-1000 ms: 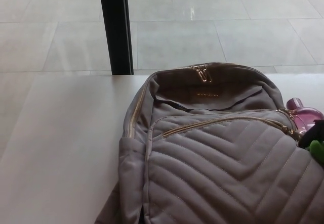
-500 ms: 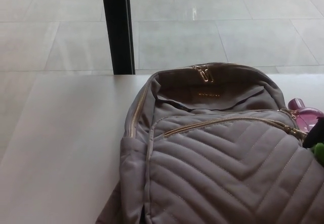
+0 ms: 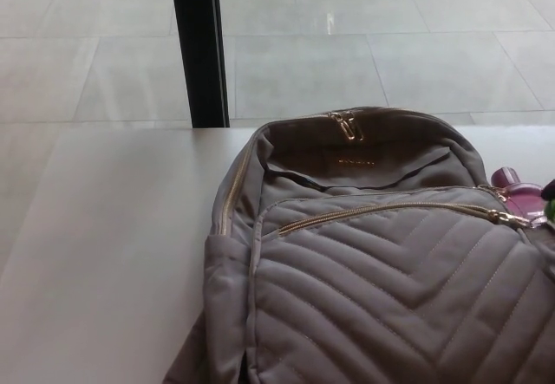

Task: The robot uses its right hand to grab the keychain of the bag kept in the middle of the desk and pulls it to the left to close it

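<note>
Farther off frame right than before: right hand (image 3: 549,192), grip impossible to tell. Pinch keychain (image 3: 510,218) squarely; pull level leftward.

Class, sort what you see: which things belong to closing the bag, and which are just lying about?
For the job: bag, front zip.
Lying about: pink bottle, black post.

small gold lettering on the bag (image 3: 381,297) front, too tiny to read
</note>
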